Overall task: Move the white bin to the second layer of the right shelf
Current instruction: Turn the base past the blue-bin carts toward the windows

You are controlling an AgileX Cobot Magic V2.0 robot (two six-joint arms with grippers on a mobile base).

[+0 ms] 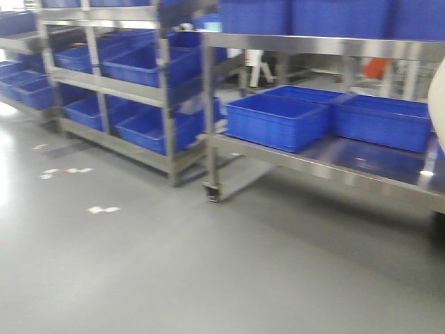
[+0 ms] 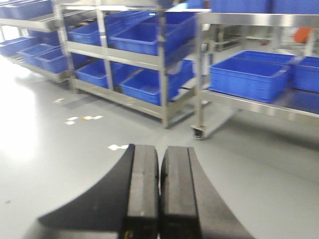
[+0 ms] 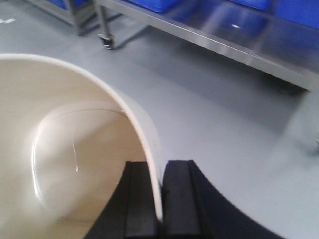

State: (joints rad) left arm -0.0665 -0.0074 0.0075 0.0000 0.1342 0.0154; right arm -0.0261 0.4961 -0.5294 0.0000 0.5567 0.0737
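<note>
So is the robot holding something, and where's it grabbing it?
The right gripper pinches the white bin by its rim, one finger inside, one outside. The left gripper is shut, holding nothing.

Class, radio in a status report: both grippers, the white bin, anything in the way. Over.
Left gripper shut, empty. Right gripper shut on white bin wall. Roller shelf not in view; wheeled steel cart with blue crates ahead.

One white bin (image 3: pixel 75 149) is showing near; three steel shelf units (image 1: pixel 165 104) are standing far, carrying more than ten blue crates (image 1: pixel 277 122), blurring beyond exact counting.
</note>
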